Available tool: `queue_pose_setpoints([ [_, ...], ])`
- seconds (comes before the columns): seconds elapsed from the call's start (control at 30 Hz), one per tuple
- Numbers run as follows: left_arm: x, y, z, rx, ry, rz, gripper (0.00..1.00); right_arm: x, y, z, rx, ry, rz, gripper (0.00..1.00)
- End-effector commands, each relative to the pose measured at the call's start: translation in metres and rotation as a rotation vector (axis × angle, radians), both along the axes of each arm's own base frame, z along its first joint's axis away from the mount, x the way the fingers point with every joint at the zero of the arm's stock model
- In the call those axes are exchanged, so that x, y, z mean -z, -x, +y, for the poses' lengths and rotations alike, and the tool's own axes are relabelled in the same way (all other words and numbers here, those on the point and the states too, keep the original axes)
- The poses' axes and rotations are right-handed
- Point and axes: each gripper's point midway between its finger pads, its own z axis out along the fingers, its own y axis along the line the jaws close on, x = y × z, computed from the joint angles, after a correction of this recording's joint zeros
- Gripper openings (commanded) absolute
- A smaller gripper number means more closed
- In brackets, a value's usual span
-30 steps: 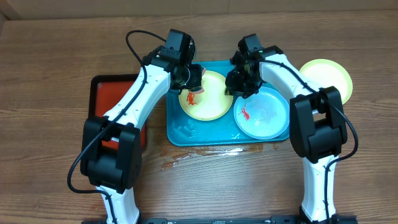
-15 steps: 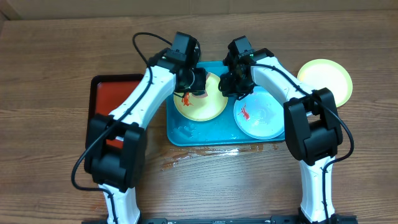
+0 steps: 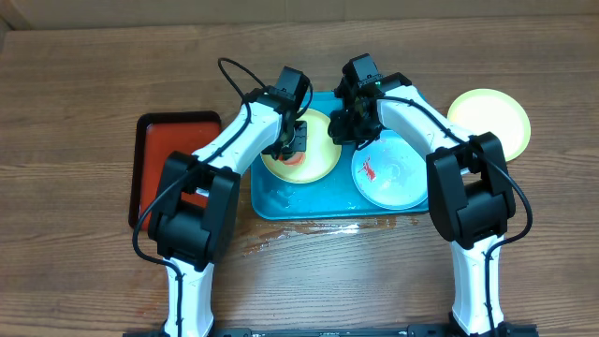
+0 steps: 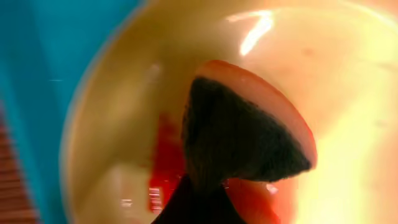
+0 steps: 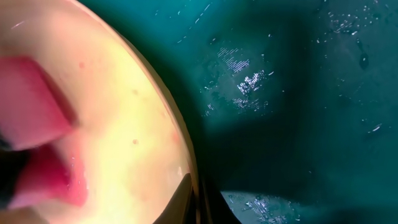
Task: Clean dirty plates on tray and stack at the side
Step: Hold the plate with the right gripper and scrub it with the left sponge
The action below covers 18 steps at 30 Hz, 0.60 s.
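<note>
A yellow-green plate [image 3: 318,159] lies in the left half of the turquoise tray [image 3: 281,198]. My left gripper [image 3: 295,140] is shut on a dark sponge with an orange edge [image 4: 242,130] and presses it onto this plate [image 4: 348,74], beside a red smear [image 4: 163,162]. My right gripper [image 3: 354,126] is shut on the plate's right rim [image 5: 124,124], one finger on each side. A pale blue plate [image 3: 398,178] with a red smear [image 3: 370,168] lies in the tray's right half. A second yellow-green plate [image 3: 489,120] lies on the table, right of the tray.
A red tray with a black rim [image 3: 168,154] lies left of the turquoise tray. A wet patch [image 3: 290,229] spreads on the wooden table in front of the tray. Water drops sit on the tray floor [image 5: 298,93].
My left gripper has come down from above the plate onto it with the sponge. My right gripper shifted slightly left, and the plate slid a little left.
</note>
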Motion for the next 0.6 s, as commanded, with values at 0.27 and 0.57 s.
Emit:
queue_pose_setpoints([
  [0.27,-0.026,-0.032,0.013,0.025,-0.093,-0.064,0.04,0.015,0.004,-0.006,0.004,0.041,0.019,0.04],
  [0.57,-0.031,-0.016,-0.054,0.227,0.302,0.026,0.04,0.015,0.004,-0.006,0.003,0.041,0.018,0.04],
])
